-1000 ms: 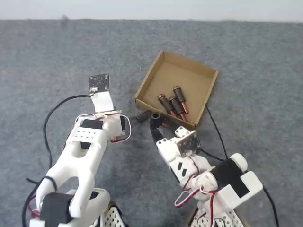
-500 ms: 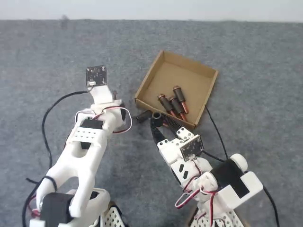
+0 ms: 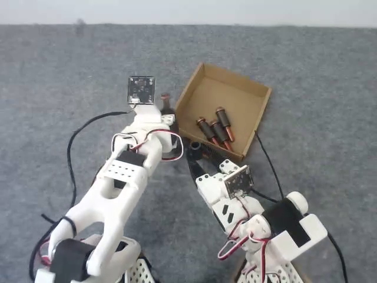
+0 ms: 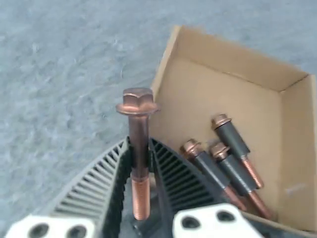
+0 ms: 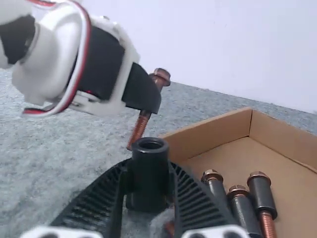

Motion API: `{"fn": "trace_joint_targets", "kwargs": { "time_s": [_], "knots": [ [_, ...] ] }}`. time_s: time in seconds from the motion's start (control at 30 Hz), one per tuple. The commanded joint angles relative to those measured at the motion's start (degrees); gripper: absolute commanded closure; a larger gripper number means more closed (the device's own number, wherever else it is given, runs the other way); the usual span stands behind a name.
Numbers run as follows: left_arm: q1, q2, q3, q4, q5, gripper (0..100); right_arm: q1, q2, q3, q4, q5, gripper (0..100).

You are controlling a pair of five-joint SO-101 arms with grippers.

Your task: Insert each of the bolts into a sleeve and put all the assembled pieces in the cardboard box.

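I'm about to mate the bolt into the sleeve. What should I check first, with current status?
1. Grip on bolt: ok, the left hand clamps it mid-shank, with the head clear.
2. Grip on sleeve: ok, the right hand holds it upright, bore facing up.
3. Bolt tip over bore: not ok. In the right wrist view the bolt is tilted and its tip sits beside the mouth.
4. Bore unobstructed: cannot tell, the inside is dark.
5. Room in cardboard box: ok, the three assembled pieces lie toward one side.
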Motion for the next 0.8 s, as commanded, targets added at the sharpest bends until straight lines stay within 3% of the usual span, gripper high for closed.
{"fn": "trace_joint_targets", "kwargs": {
  "time_s": [0.0,0.2,0.43,0.77],
  "knots": [
    [0.44,-3.08,-0.40,-3.52,-0.53,99,-0.66,0.13,-2.11,0.22,-0.97,99.2],
    [0.35,-7.12,2.68,-5.36,-0.62,99,-0.66,0.13,-2.20,0.22,-0.97,99.2],
    [1.23,-22.42,16.84,-17.58,-0.44,99,-0.66,0.13,-2.20,0.48,-0.97,99.2],
    [3.43,-34.81,17.63,-7.56,-0.44,99,-0.66,0.13,-3.96,5.41,-0.97,99.2]
  ]
}}
